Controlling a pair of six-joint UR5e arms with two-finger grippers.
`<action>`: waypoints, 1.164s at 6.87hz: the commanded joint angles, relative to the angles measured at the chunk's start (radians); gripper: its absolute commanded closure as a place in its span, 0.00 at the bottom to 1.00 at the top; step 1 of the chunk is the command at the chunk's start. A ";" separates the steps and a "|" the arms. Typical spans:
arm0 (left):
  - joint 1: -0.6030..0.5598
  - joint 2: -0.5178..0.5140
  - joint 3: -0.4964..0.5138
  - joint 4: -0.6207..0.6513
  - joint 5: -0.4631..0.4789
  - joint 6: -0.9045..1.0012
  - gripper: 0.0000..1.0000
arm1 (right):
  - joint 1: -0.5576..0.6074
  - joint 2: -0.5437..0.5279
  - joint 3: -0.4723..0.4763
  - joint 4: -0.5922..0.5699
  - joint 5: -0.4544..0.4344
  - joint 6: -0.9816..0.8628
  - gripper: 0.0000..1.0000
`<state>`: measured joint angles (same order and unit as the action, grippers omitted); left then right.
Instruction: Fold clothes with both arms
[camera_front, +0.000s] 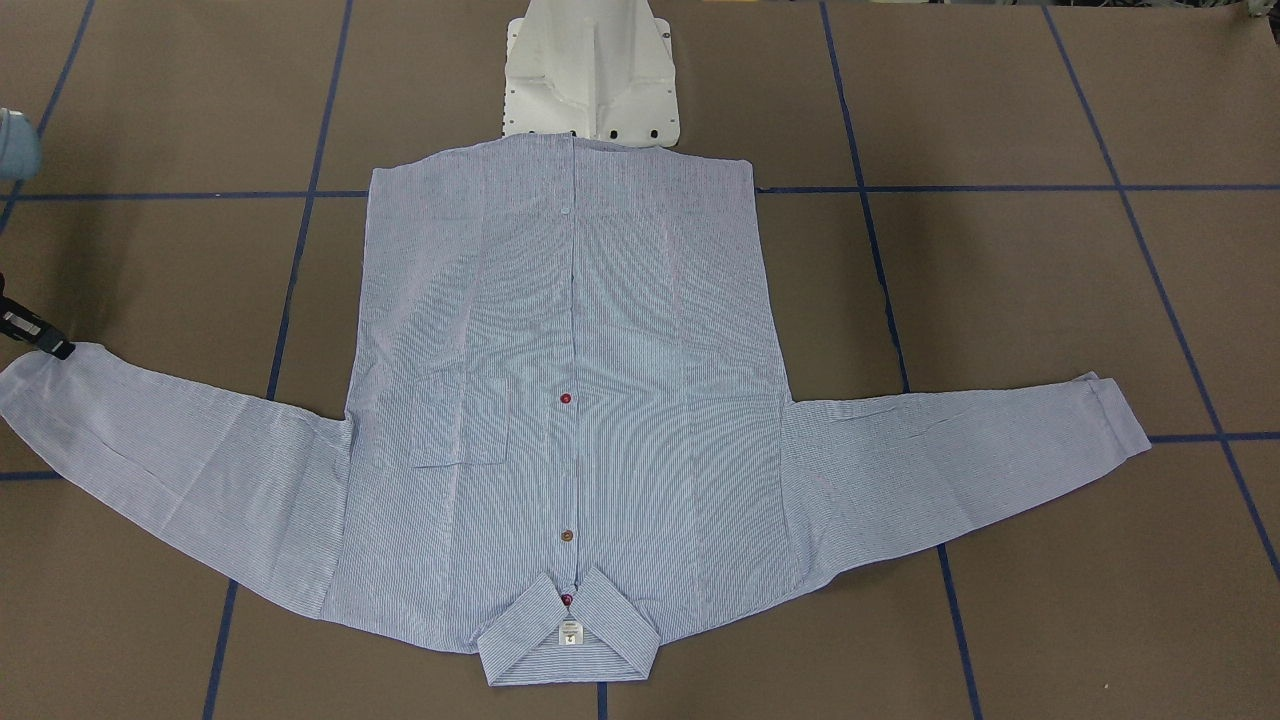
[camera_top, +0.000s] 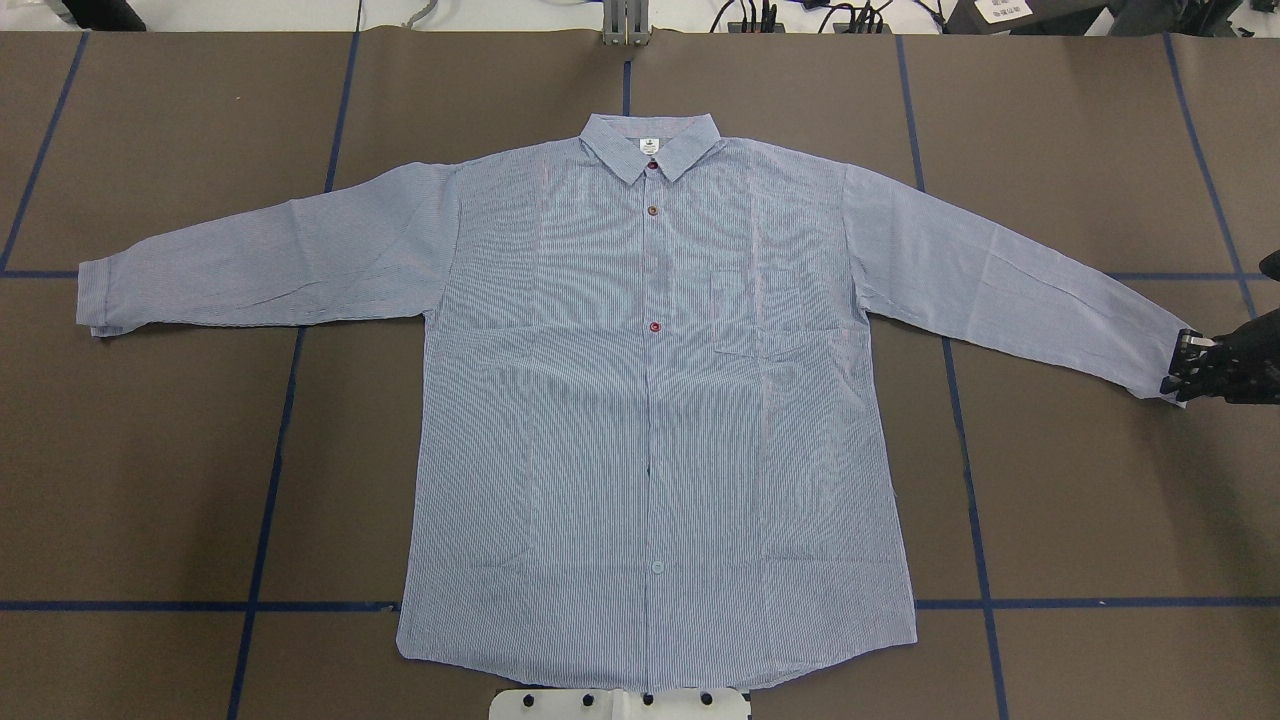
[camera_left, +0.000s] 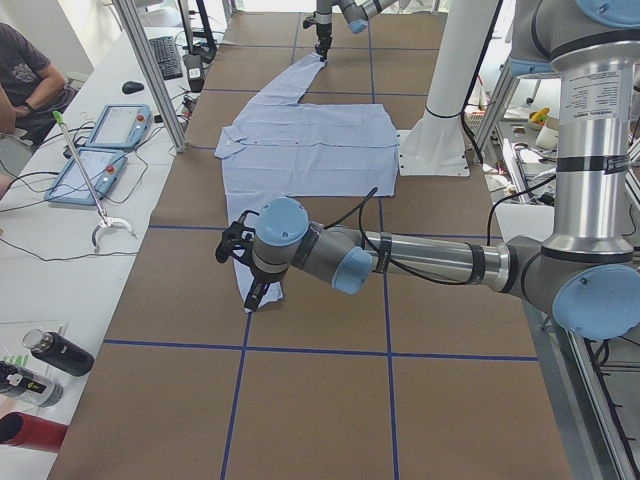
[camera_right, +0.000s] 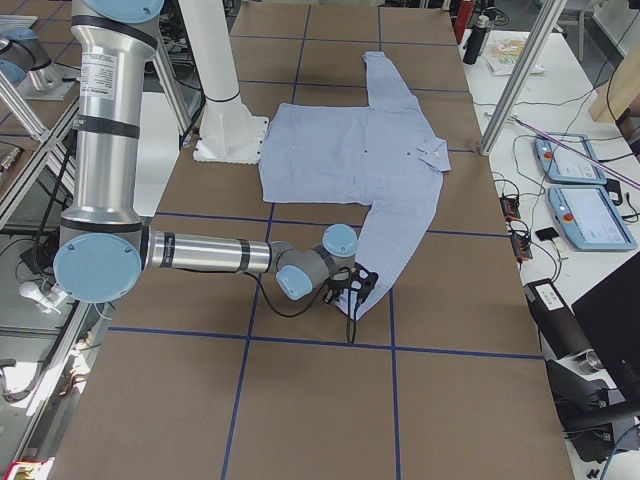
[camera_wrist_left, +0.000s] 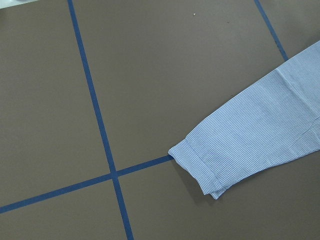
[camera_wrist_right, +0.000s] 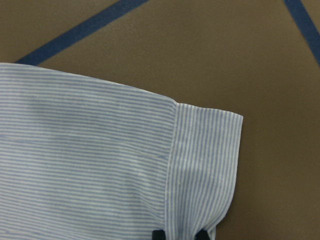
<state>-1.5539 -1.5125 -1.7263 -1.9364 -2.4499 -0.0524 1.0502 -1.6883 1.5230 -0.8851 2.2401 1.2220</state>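
Note:
The light blue striped shirt (camera_top: 650, 400) lies flat and front up on the brown table, buttoned, with both sleeves spread out and its collar (camera_top: 650, 145) on the far side from the robot. My right gripper (camera_top: 1178, 368) is down at the cuff of the right-hand sleeve (camera_front: 40, 400). In the right wrist view two black fingertips (camera_wrist_right: 158, 234) stand a little apart on that cuff's (camera_wrist_right: 205, 165) edge, with cloth between them. The left gripper (camera_left: 252, 298) hangs above the other sleeve's cuff (camera_wrist_left: 200, 165). It shows only in the left side view, and it is open.
The white pedestal base (camera_front: 590, 70) stands at the shirt's hem. Blue tape lines (camera_top: 270, 480) cross the table. A side bench holds two tablets (camera_left: 100, 150) and bottles (camera_left: 55, 355), and a seated person (camera_left: 25, 70) is beside it. Metal posts (camera_left: 150, 70) line that edge.

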 joint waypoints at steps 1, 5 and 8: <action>0.000 -0.005 -0.001 0.002 0.003 -0.003 0.01 | 0.001 -0.001 0.012 0.000 0.001 0.005 1.00; 0.006 -0.021 0.011 -0.075 0.000 -0.050 0.03 | 0.014 0.059 0.100 -0.014 -0.002 0.005 1.00; 0.055 -0.113 0.048 -0.121 0.003 -0.201 0.01 | 0.005 0.377 0.103 -0.195 -0.002 0.036 1.00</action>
<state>-1.5166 -1.6012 -1.6871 -2.0487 -2.4471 -0.2202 1.0629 -1.4679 1.6268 -0.9694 2.2385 1.2408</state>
